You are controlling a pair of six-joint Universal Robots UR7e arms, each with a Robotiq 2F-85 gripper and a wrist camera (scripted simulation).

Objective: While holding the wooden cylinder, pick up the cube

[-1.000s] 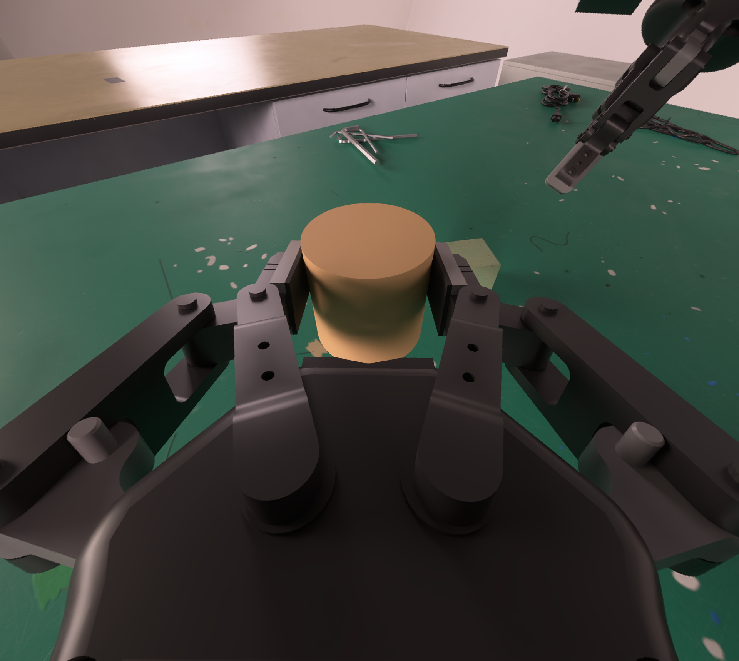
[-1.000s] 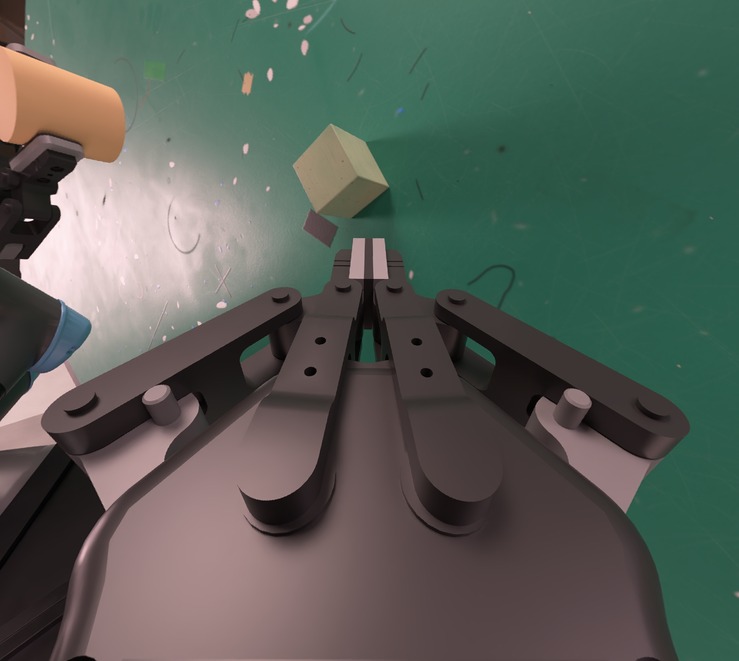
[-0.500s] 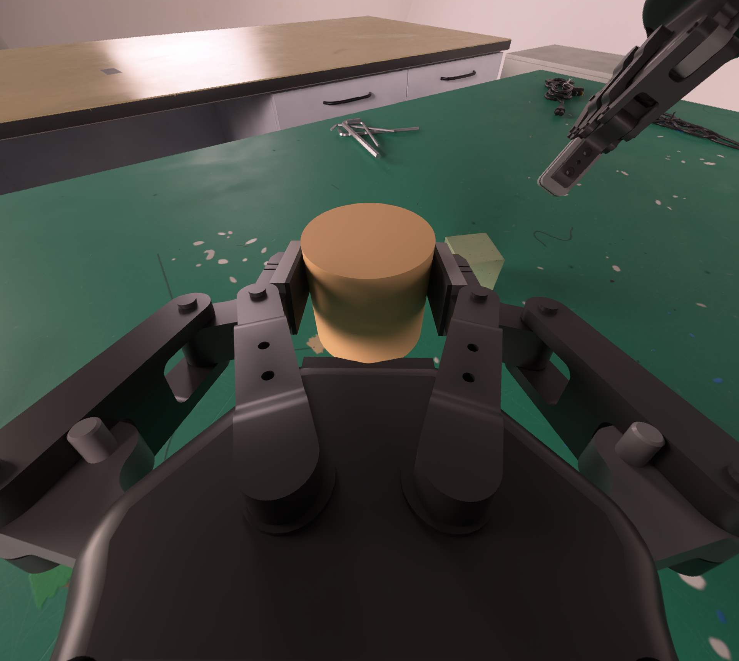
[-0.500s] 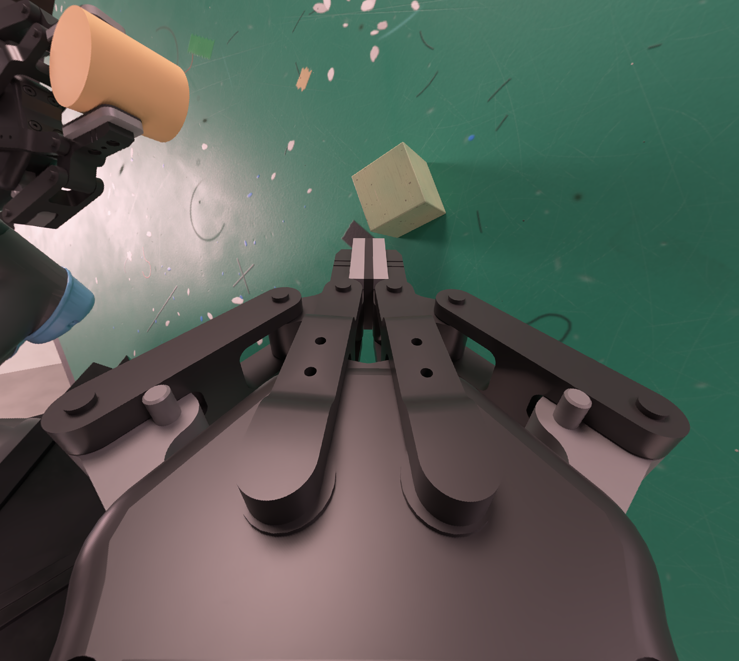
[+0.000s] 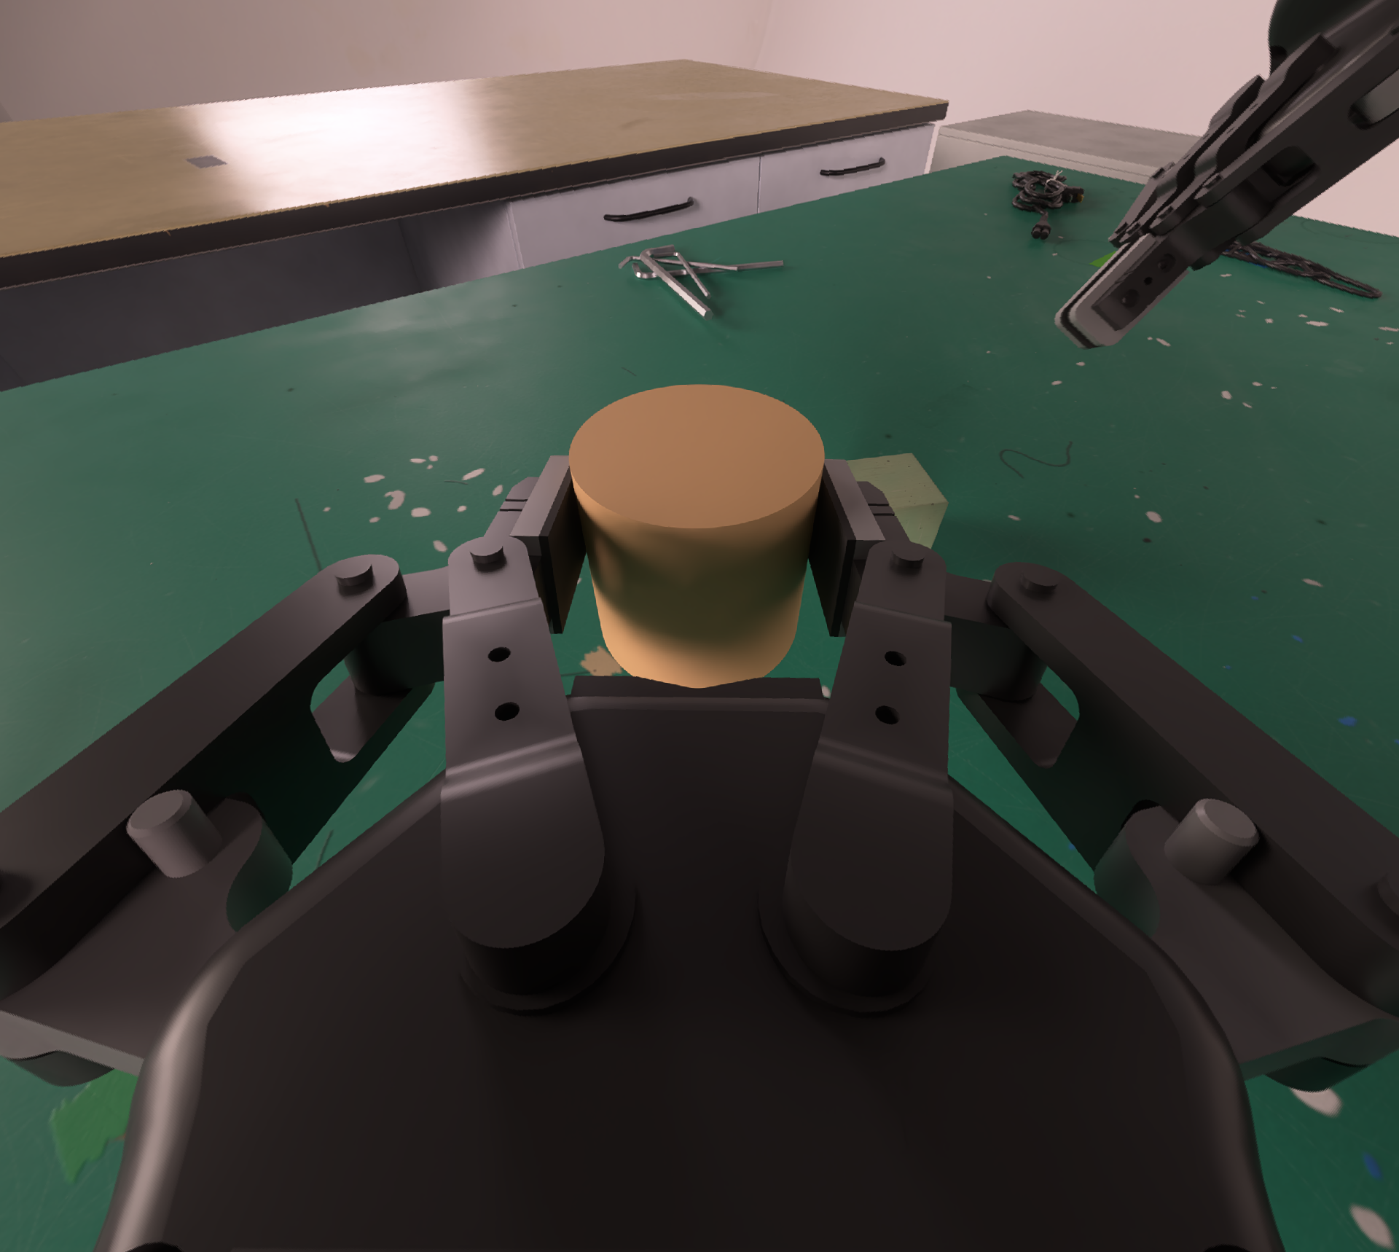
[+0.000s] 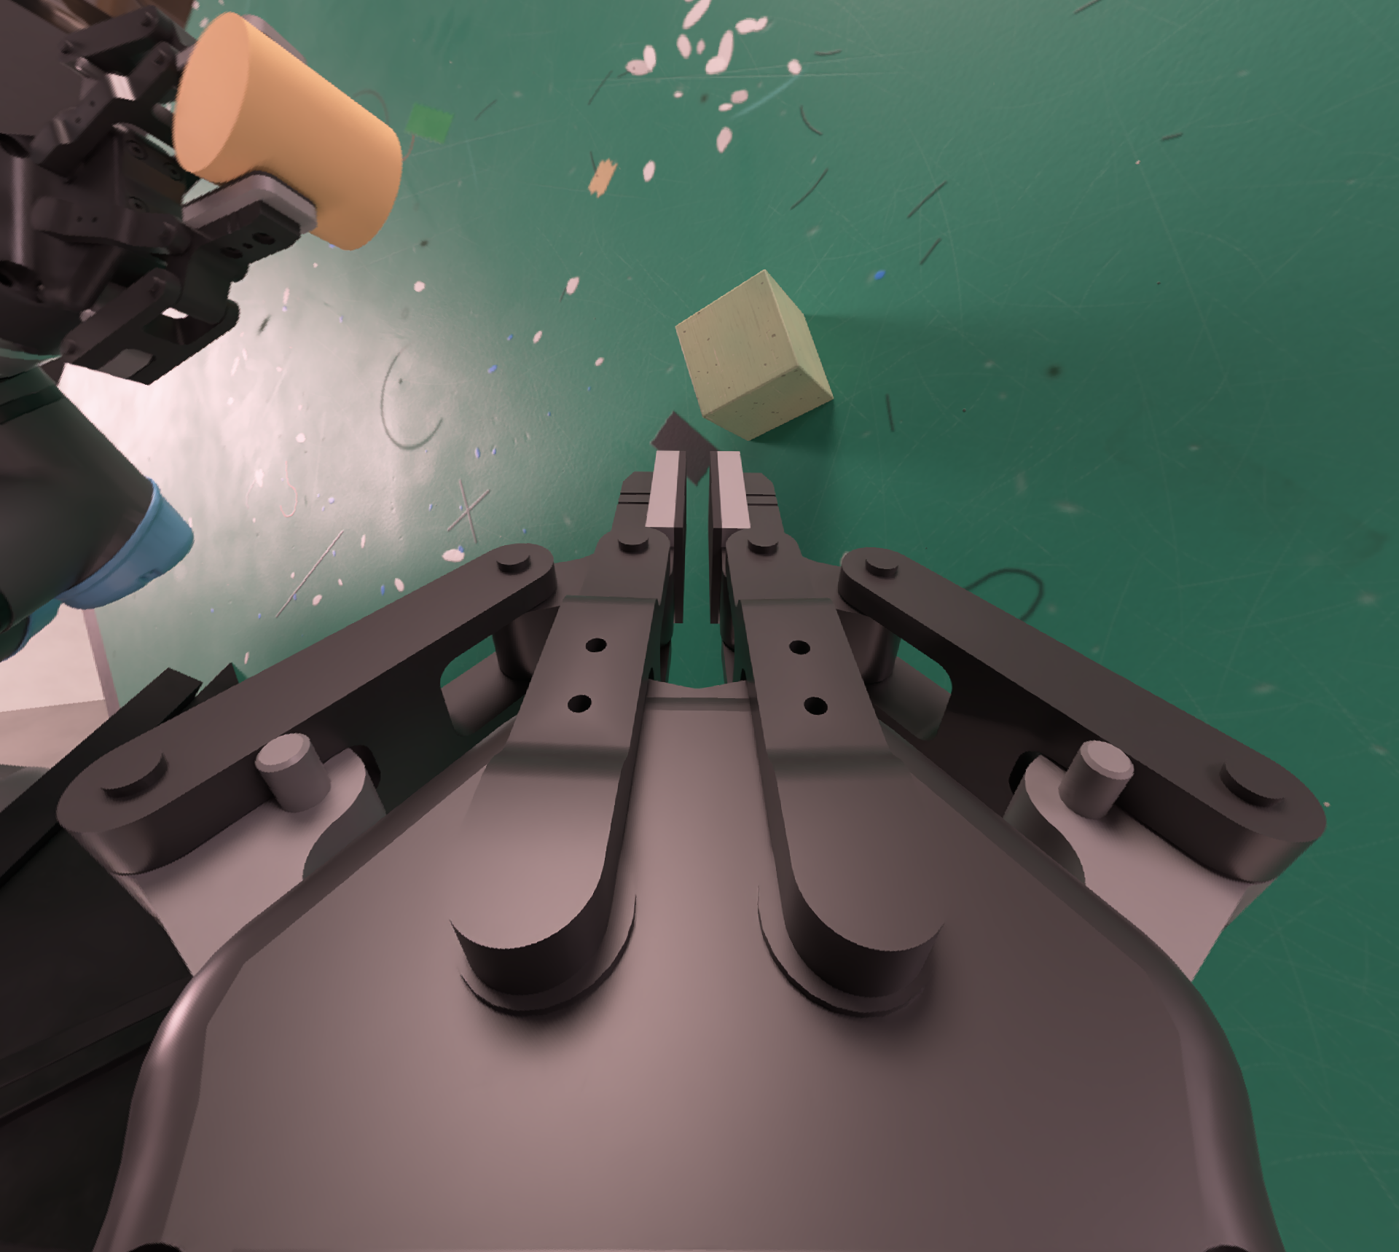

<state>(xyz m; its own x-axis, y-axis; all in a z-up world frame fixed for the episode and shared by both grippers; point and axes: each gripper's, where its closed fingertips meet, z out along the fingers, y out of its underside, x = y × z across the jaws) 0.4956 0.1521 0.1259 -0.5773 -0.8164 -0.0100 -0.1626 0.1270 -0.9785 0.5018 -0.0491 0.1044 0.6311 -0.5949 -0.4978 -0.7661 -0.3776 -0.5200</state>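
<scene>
Since a half-second ago, your right gripper [image 6: 698, 489] has parted its fingers [image 6: 666, 487] from fully together to a narrow gap, and the cube [image 6: 749, 356] now sits just ahead of the tips and slightly to their right in the right wrist view. You can see the pale cube resting on the green tabletop [image 6: 1060, 231], clear of both fingers, with a small dark patch [image 6: 679, 437] between it and the tips. Your left gripper [image 5: 696, 538] remains clamped on the wooden cylinder [image 5: 695, 527], one pad pressed against each side, holding it off the tabletop [image 5: 227, 458]. From the left wrist view the cube [image 5: 905, 496] peeks out just behind the right-hand finger [image 5: 848, 542], while your right gripper [image 5: 1090, 326] hangs above the surface, well apart from it at upper right. Loose hex keys [image 5: 685, 273] and a coil of black cable [image 5: 1041, 193] lie far back on the tabletop, near a long counter [image 5: 454, 133].
</scene>
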